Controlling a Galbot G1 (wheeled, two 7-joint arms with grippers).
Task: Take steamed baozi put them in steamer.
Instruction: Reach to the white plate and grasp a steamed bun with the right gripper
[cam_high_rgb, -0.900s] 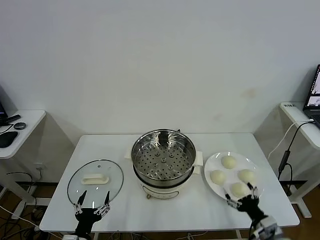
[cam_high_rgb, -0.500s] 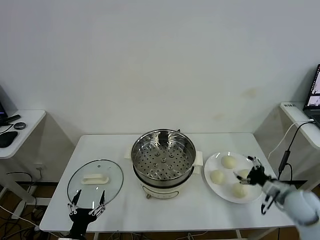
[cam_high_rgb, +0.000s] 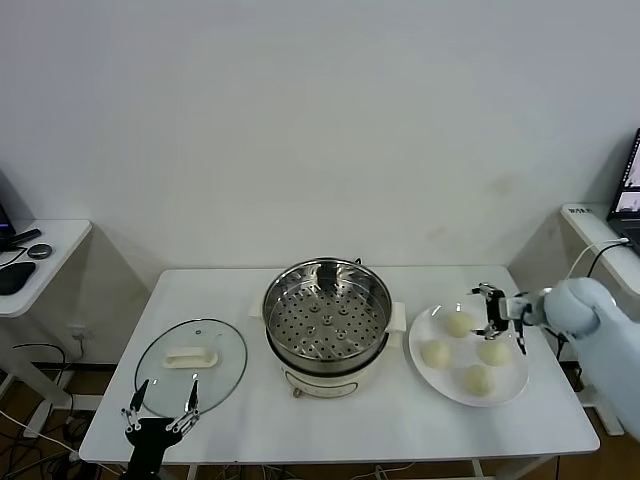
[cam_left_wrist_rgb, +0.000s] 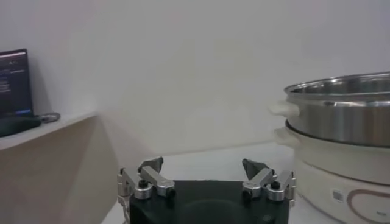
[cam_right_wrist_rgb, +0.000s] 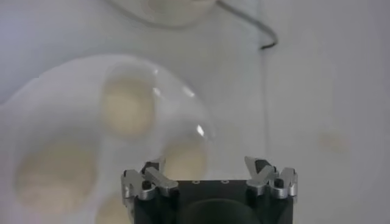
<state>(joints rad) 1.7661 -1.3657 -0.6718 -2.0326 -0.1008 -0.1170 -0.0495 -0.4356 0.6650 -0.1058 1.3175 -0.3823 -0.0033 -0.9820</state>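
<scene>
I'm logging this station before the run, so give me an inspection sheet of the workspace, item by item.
Surface: white table, nothing spilled.
Job's things: four buns on a white plate, right of the steamer; its holed tray holds nothing.
Clutter: glass lid flat on the table, left of the steamer.
Grippers: right gripper open above the plate, holding nothing; left gripper open, raised at the front edge near the lid.
Cables: black cable hanging at the right side desk.
Surroundings: white wall, side desks left and right.
</scene>
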